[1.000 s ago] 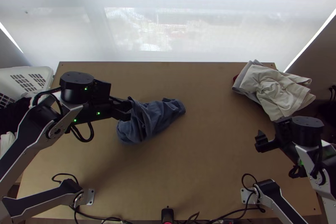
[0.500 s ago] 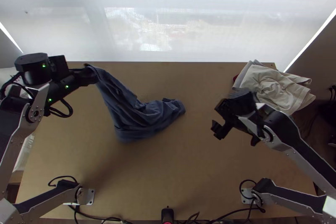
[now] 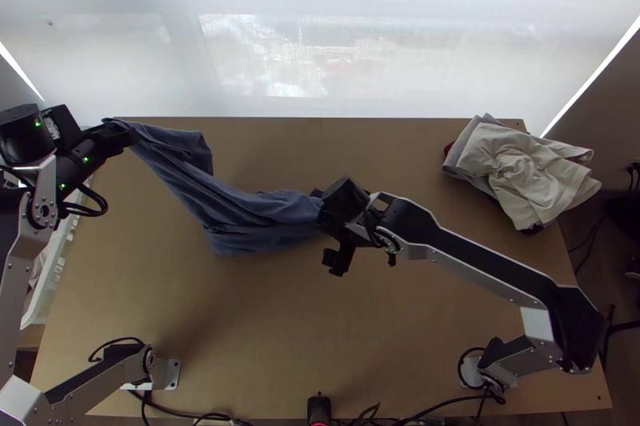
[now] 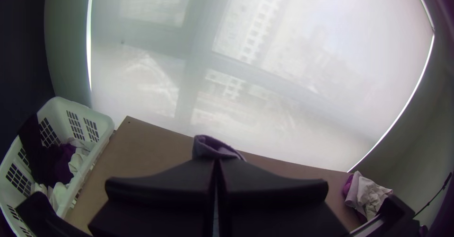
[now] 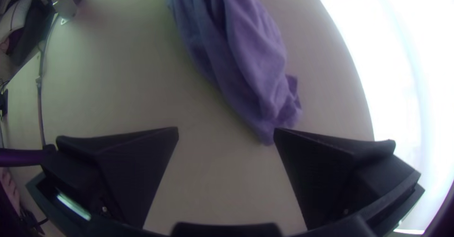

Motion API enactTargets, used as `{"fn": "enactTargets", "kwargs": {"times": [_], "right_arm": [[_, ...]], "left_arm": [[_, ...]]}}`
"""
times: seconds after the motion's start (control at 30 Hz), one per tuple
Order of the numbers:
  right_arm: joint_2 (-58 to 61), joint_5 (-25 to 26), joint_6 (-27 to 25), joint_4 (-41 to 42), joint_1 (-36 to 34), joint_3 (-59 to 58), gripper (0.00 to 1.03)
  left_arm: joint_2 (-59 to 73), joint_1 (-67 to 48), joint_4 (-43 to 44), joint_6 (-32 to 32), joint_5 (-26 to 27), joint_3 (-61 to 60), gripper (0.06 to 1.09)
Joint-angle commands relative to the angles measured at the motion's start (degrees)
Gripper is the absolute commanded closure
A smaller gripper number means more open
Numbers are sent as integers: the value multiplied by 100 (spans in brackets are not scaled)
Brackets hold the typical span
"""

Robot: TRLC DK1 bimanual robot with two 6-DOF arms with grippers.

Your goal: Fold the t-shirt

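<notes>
As left gripper (image 3: 120,137) holds blue t-shirt (image 3: 240,214), bunched, right gripper (image 3: 325,226), jaws parted

Pairs silver-grey side plates (image 3: 18,286), dotted with small screws (image 3: 10,266), with flat black upper faces (image 3: 480,260) and rounded black joint housings (image 3: 22,138). Carries small bright green lights (image 3: 86,160), looping black cables (image 3: 101,204) and pale, angular link blocks (image 3: 538,324). Stands on silvery base plates (image 3: 173,374), and ends, at the right gripper (image 3: 322,228), in broad, wedge-shaped, matt black fingers (image 5: 132,171) with straight-cut edges.
</notes>
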Motion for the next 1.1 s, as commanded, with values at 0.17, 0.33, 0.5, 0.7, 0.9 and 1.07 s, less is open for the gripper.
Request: {"fn": "enactTargets", "kwargs": {"times": [0.17, 0.33, 0.5, 0.7, 0.9, 1.07], "right_arm": [[1598, -377, 339, 727, 530, 281, 17], [1747, -395, 339, 947, 231, 175, 24], [1809, -386, 374, 1105, -138, 88, 24], [2037, -377, 313, 1131, -305, 395, 24], [2371, -369, 234, 1131, -401, 720, 25], [2556, -386, -21, 1123, -533, 931, 74]], "left_arm": [[-131, 188, 117, -14, -100, -427, 105], [-166, 241, 126, 39, -100, -550, 105], [-245, 250, 275, 30, -91, -787, 105], [-280, 232, 398, 12, -91, -901, 105], [-342, 241, 398, 39, -91, -998, 105], [-395, 285, 398, 92, -100, -1068, 105]]}}
